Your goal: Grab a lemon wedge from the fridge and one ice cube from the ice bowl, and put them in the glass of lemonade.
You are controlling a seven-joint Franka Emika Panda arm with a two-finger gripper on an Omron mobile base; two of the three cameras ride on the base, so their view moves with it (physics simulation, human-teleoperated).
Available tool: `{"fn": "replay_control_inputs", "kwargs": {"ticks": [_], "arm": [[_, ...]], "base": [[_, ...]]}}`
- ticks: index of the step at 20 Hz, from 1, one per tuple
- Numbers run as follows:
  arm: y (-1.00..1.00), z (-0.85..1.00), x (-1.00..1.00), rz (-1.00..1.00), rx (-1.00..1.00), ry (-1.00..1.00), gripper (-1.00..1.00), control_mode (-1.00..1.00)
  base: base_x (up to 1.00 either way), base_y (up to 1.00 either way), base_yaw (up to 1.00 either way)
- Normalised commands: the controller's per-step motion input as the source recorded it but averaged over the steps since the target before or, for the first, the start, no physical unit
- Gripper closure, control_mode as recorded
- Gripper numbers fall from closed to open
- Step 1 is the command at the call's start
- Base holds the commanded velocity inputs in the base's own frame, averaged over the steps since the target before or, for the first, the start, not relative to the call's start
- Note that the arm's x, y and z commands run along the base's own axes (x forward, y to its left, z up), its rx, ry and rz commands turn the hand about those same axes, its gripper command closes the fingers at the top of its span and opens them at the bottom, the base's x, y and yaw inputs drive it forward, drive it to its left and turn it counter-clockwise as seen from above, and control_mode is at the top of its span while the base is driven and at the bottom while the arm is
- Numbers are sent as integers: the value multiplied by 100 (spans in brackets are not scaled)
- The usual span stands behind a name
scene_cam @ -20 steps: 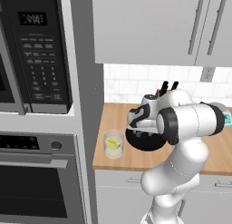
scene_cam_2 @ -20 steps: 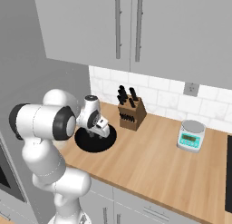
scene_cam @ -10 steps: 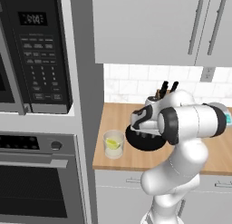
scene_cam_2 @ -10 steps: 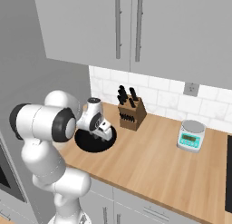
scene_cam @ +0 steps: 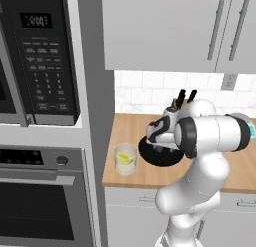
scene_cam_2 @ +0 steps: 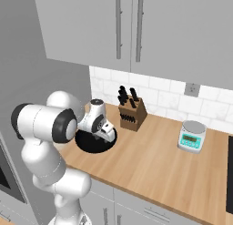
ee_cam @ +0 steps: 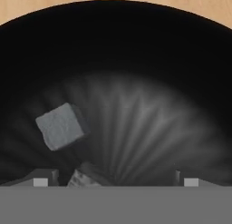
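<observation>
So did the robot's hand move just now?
Yes. The gripper dipped lower into the ice bowl, dropping relative to the knife block behind it.

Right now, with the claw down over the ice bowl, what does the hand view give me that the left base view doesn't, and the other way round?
Hand view alone: a grey ice cube lying loose inside the bowl, a second cube at the bottom edge, and the open claw with its tips spread wide and nothing between them.

Left base view alone: the glass of lemonade beside the bowl, a lemon wedge already in it, and the knife block behind.

Both: the black ice bowl on the wooden counter.
</observation>
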Motion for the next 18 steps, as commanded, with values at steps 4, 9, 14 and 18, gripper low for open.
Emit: {"fn": "replay_control_inputs", "kwargs": {"ticks": [4,9,14,18], "arm": [[11,0,29,0,0,0,-100,-100],[3,-17,5,0,0,0,-100,-100],[0,-11,-1,0,0,0,-100,-100],[0,0,-25,0,0,0,-100,-100]], "base": [[0,0,0],[0,0,0],[0,0,0],[0,0,0]]}}
